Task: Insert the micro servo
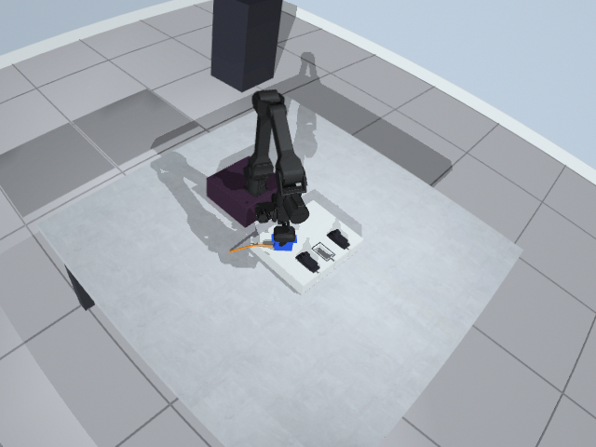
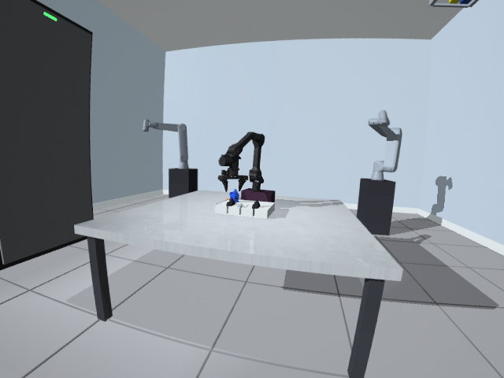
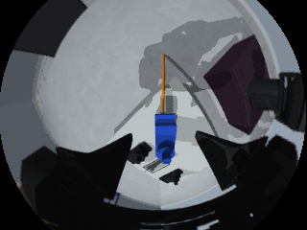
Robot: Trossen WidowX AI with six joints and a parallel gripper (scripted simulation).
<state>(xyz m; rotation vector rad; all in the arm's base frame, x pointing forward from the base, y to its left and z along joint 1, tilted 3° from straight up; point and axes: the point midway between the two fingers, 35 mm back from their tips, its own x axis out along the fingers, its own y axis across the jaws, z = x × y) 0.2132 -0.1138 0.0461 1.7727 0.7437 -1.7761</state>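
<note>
The blue micro servo [image 1: 281, 248] [image 2: 234, 196] [image 3: 165, 131] rests on the white deck [image 1: 284, 264] [image 2: 234, 210] [image 3: 139, 125], with its shaft seemingly up. Its orange cable [image 1: 252, 246] [image 3: 163, 81] runs off the deck's edge away from the pocket. The marked pocket [image 1: 316, 246] [image 3: 148, 170] is empty, between two black servos [image 1: 338, 238] [image 1: 306, 262]. My gripper [image 2: 233, 190] [image 3: 164, 135] is open and empty, pointing down above the blue servo. In the wrist view its fingers lie on either side of the servo; in the exterior view the tips are a little above it.
The arm's dark purple base block [image 1: 231, 207] [image 2: 258, 195] [image 3: 235, 81] stands behind the deck. The black servos [image 2: 231, 201] [image 2: 256, 205] [image 3: 140, 153] [image 3: 171, 176] stand up from the deck on both sides of the pocket. The grey table [image 1: 289, 360] [image 2: 227, 231] carries everything.
</note>
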